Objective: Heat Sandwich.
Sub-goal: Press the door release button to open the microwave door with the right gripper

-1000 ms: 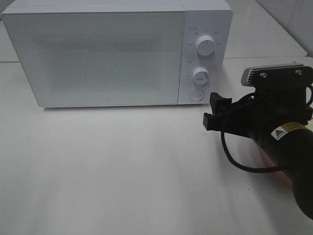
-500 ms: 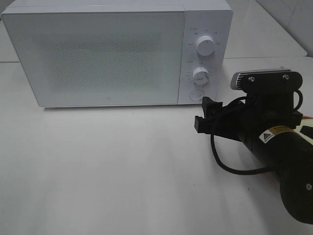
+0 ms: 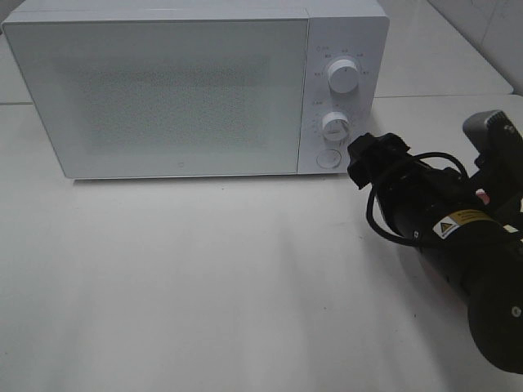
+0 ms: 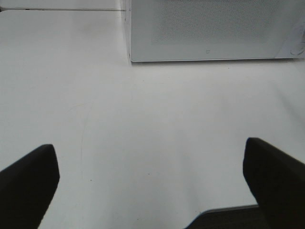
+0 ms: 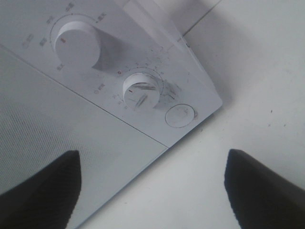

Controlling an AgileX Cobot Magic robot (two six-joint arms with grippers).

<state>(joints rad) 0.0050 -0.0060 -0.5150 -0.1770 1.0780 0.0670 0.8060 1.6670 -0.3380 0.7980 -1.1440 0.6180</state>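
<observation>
The sandwich is out of view. A white microwave [image 3: 180, 98] stands at the back of the table with its door shut. Its panel has an upper knob [image 3: 342, 76], a lower knob [image 3: 336, 125] and a round button [image 3: 328, 157]. My right gripper [image 3: 368, 151] hovers just right of the panel's lower corner, rolled on its side. It is open, with nothing between its fingers. In the right wrist view the gripper [image 5: 152, 191] faces the lower knob [image 5: 141, 89] and the button [image 5: 180, 116]. My left gripper [image 4: 152, 181] is open over bare table, facing the microwave [image 4: 209, 28].
The white table [image 3: 204, 286] stretches in front of the microwave. The black right arm [image 3: 466, 245], with a looped cable, lies over the table's right side. A tiled surface runs behind the microwave.
The right arm has swung toward the microwave's control panel and rolled its wrist, so the gripper now sits by the round button. The left gripper looks unchanged.
</observation>
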